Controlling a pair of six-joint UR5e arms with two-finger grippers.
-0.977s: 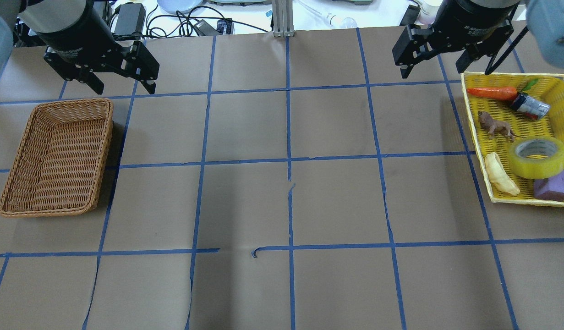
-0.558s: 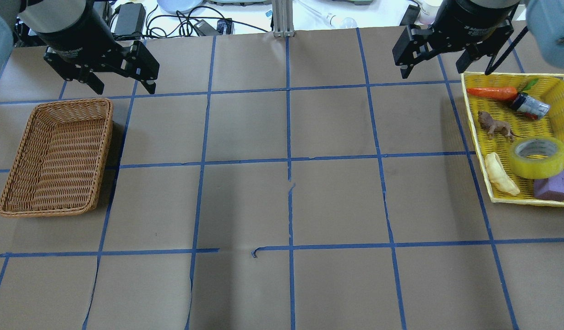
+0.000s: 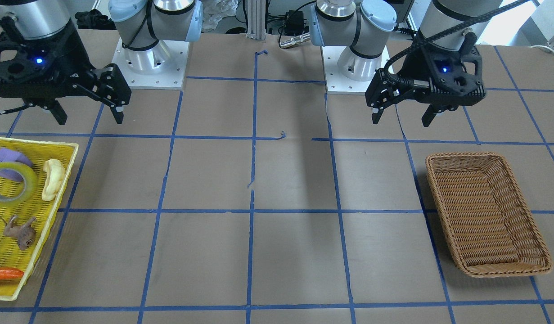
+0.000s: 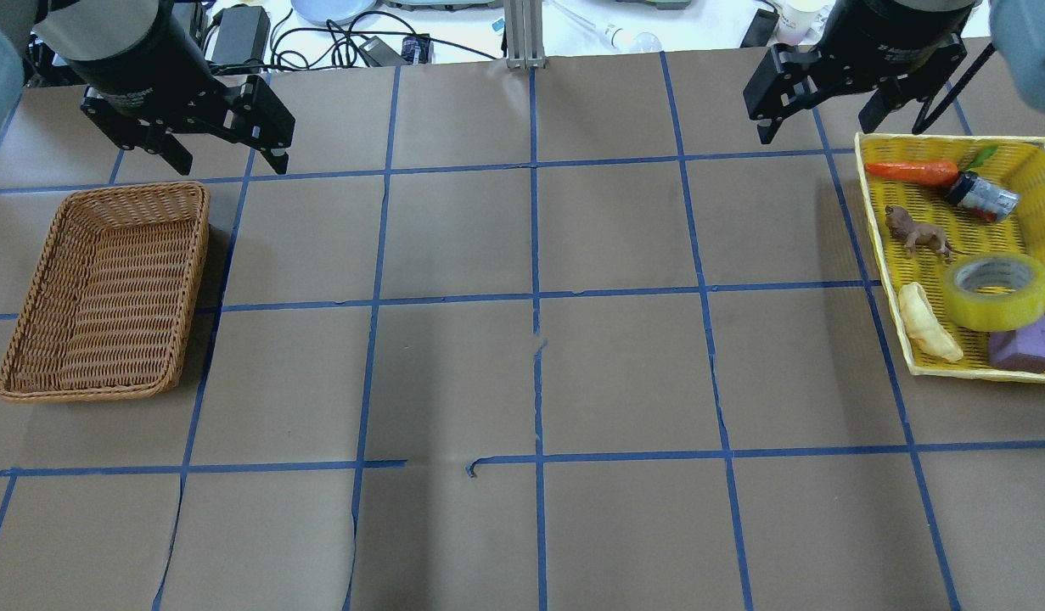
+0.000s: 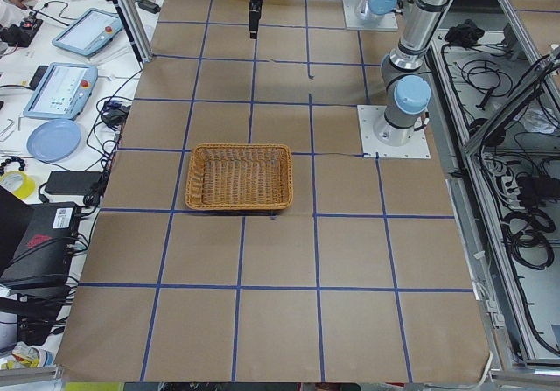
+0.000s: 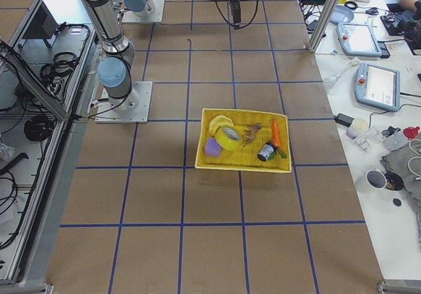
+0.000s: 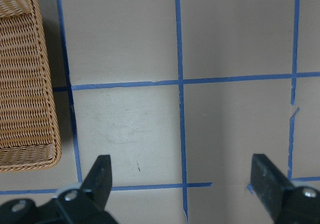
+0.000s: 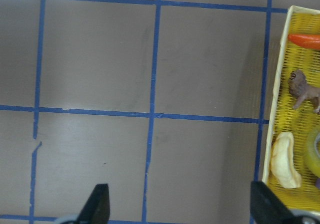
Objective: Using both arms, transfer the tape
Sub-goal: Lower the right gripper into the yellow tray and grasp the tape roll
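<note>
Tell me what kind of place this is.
Probably a robotics lab: a left arm and right arm bolted to a table marked with a blue tape grid, teach pendants alongside.

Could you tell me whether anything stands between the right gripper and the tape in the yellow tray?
Nothing visible does. The tape lies uncovered in the yellow tray. The right gripper hovers open beyond the tray's far corner. Only neighbours crowd the tape: the purple block close against it and the banana-like piece beside it.

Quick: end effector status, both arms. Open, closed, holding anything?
Left end effector: open, holding nothing.
Right end effector: open, holding nothing; the tape roll lies in the yellow tray.
</note>
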